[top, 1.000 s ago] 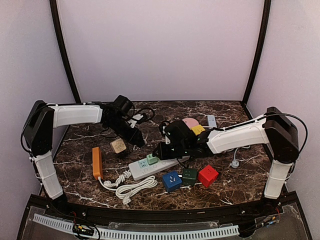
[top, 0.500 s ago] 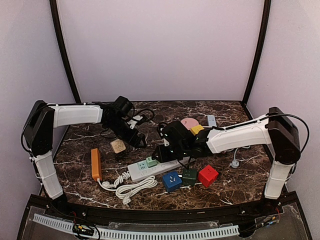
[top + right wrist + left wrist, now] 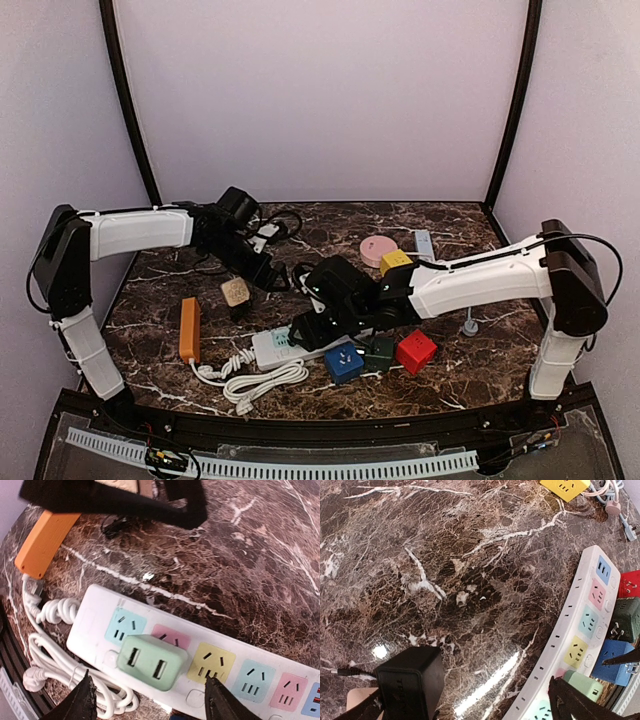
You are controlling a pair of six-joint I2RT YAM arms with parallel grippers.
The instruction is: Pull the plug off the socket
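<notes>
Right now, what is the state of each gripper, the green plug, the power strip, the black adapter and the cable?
green plug: seated in the white power strip, not pulled out.
white power strip: flat on the table, other visible sockets empty.
right gripper: open, fingers either side of the green plug, not gripping.
left gripper: open wide, holding nothing.
black adapter: unplugged, resting on the table.
white cable: bundled beside the strip.

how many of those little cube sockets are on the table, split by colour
beige cube socket: 1
blue cube socket: 1
dark green cube socket: 1
red cube socket: 1
yellow cube socket: 1
total: 5
</notes>
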